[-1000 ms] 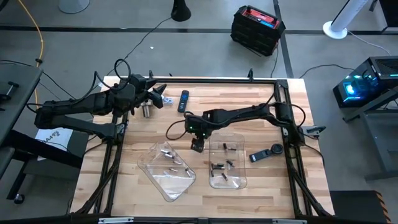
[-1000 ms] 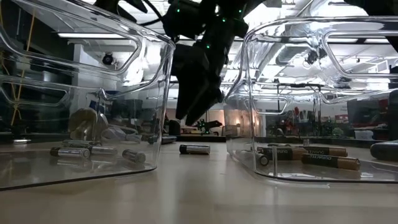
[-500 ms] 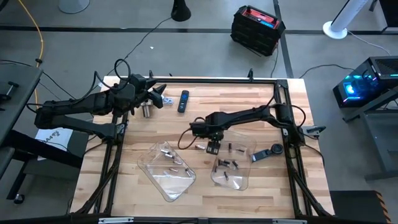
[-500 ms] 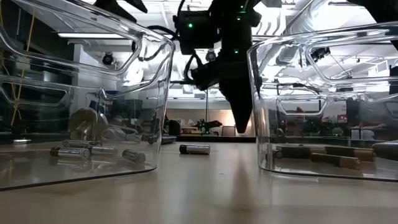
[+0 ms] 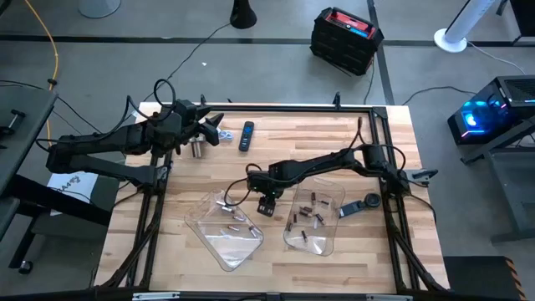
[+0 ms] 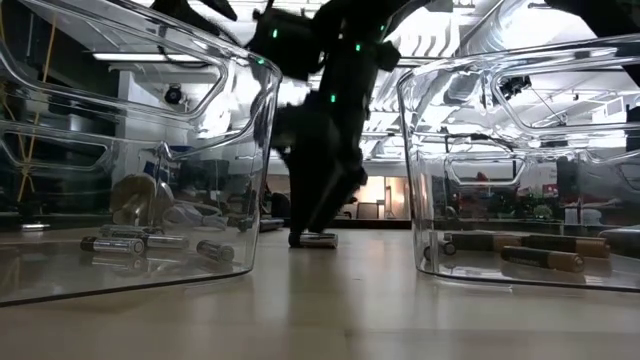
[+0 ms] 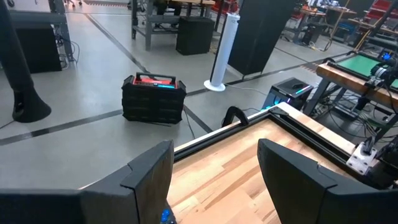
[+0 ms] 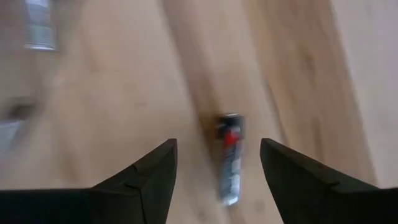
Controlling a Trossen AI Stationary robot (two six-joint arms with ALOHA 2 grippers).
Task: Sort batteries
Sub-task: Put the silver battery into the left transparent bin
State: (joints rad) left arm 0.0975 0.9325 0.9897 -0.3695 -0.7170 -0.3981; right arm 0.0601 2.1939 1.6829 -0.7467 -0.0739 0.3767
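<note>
Wood-grain table (image 8: 112,93), cylindrical silvery battery (image 8: 229,158) btwn open right tool (image 8: 217,171).

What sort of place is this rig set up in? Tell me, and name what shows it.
Most likely a robotics lab or workshop: bare concrete floor with taped lines, a wooden workbench in a metal frame, and a black toolbox and a tower fan standing on the floor nearby.

both arms are matte black, built of slim jointed segments with loose black cables looping off them. the right arm (image 5: 322,164) shows small green lights near its wrist. each gripper ends in two broad, flat, dark grey fingers (image 7: 149,171) with angular, bevelled edges.
</note>
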